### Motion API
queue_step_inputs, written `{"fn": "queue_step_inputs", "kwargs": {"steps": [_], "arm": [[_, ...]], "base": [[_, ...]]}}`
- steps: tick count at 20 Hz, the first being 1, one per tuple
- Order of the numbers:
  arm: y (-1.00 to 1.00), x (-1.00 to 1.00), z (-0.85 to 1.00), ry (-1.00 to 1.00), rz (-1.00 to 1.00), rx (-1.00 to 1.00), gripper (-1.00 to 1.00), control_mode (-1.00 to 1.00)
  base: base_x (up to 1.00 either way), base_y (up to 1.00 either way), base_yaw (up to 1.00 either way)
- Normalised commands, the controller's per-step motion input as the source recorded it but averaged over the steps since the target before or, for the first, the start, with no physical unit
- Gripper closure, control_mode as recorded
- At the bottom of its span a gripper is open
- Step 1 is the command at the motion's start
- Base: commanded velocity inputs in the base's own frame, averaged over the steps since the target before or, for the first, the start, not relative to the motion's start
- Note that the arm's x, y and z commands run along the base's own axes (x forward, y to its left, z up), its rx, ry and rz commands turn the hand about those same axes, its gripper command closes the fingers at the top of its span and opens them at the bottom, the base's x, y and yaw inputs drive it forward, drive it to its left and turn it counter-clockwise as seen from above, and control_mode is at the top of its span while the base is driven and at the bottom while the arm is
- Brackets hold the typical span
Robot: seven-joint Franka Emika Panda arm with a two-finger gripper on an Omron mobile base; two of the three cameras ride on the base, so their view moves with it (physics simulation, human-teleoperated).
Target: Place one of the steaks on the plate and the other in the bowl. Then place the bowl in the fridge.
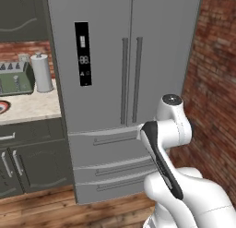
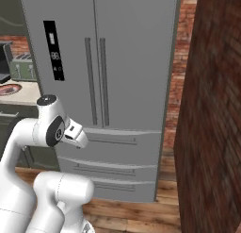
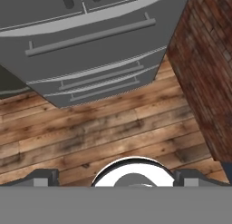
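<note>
The tall grey steel fridge (image 1: 115,61) (image 2: 103,62) stands straight ahead with both doors and all three drawers shut; its drawers (image 3: 90,37) also fill the top of the hand view. At the far left, a red-rimmed plate (image 1: 2,107) (image 2: 9,89) lies on the counter, cut off by the frame edge. The steaks and the bowl are out of view. My arm is folded in front of the fridge's drawers. My gripper (image 3: 117,178) points down at the wooden floor, open, with nothing between its fingertips (image 3: 43,177).
A brick wall (image 1: 214,84) (image 2: 212,123) stands close on the fridge's right. On the pale counter to the left are a toaster (image 1: 16,77) and a paper towel roll (image 1: 42,72), with dark cabinets (image 1: 27,162) below. Wooden floor (image 3: 113,132) lies before the fridge.
</note>
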Motion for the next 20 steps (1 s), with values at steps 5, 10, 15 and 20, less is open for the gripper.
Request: {"fn": "queue_step_inputs", "kwargs": {"steps": [5,10,15,20], "arm": [[-0.11,0.57,0.05,-0.03,0.06,0.00,-1.00,-1.00],[-0.29,0.68,0.56,-0.13,0.10,-0.06,-1.00,-1.00],[-0.12,0.71,0.55,-0.07,0.00,-0.23,-1.00,-1.00],[-0.26,0.91,0.04,-0.14,0.04,-0.03,-1.00,-1.00]], "base": [[0.00,0.00,0.00],[0.00,0.00,0.00],[0.00,0.00,0.00],[0.00,0.00,0.00]]}}
